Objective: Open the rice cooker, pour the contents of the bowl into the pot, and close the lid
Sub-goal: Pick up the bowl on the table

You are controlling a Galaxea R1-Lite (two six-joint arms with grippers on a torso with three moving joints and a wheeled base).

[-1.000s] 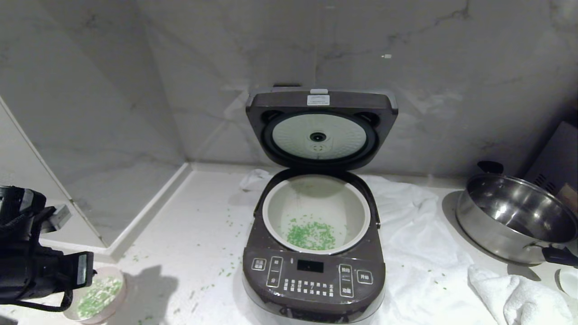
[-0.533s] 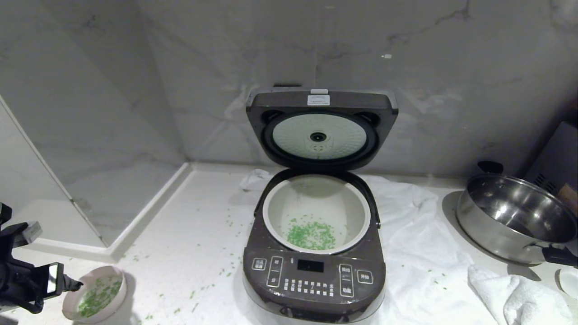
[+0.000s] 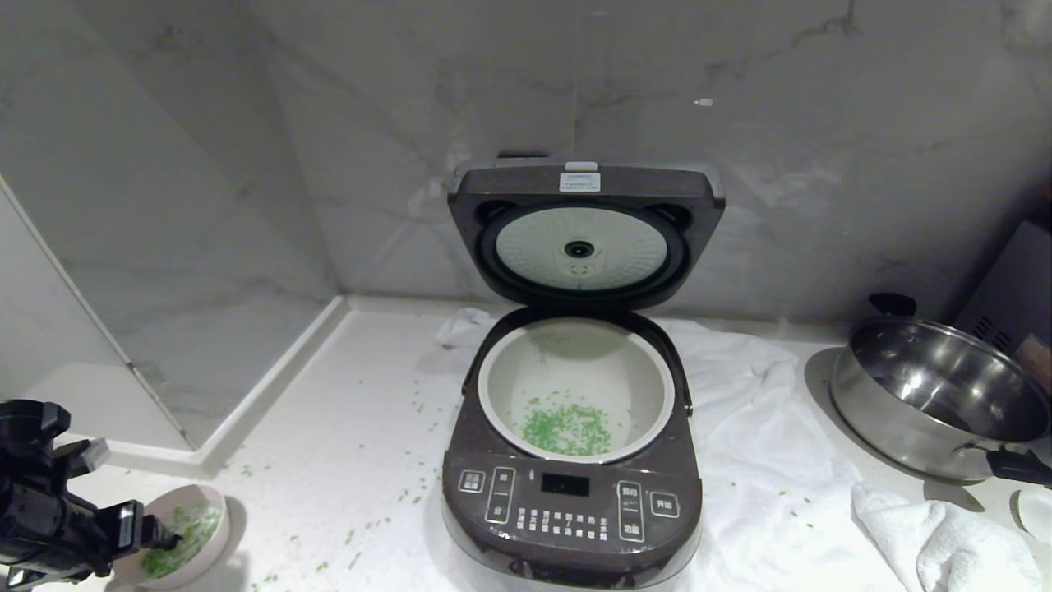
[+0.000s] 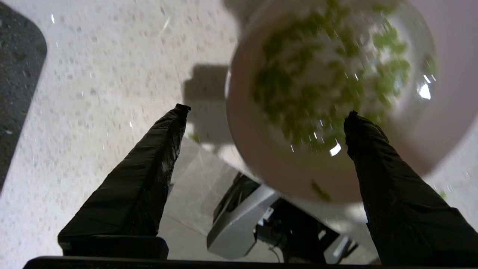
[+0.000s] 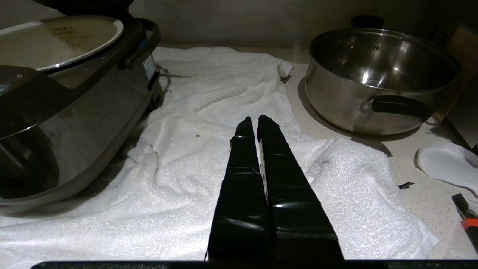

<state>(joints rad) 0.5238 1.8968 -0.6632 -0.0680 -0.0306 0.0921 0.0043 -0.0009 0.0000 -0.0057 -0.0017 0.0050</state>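
We record, against the frame a second back: the left gripper [image 3: 152, 538] then covered the bowl [image 3: 185, 538] at the worktop's [image 3: 353, 444] lower-left corner; the gripper has since come down at the bowl at 8 o'clock, its jaws now spread wide and gripping nothing, one finger [image 4: 373, 149] over the bowl's inside and the other outside the rim; we cannot tell whether either touches. The bowl stands upright on the worktop at 8 o'clock from the rice cooker [image 3: 573, 501], well apart from it, with green contents [image 3: 177, 544] left inside. Everything else lies as before. Count: one rice cooker at centre, its lid [image 3: 585, 234] standing upright at 12 o'clock; one white pot [image 3: 575, 386] seated in it, holding a patch of green bits [image 3: 567, 429]; one bowl; one steel pan [image 3: 937, 399] at 3 o'clock; one white towel [image 3: 764, 460] under and beside the cooker; many loose green bits [image 3: 411, 496] strewn on the worktop, too many to count. Two grippers: the right gripper [image 5: 255, 119], jaws pressed together and empty, hangs parked over the towel between cooker and pan.
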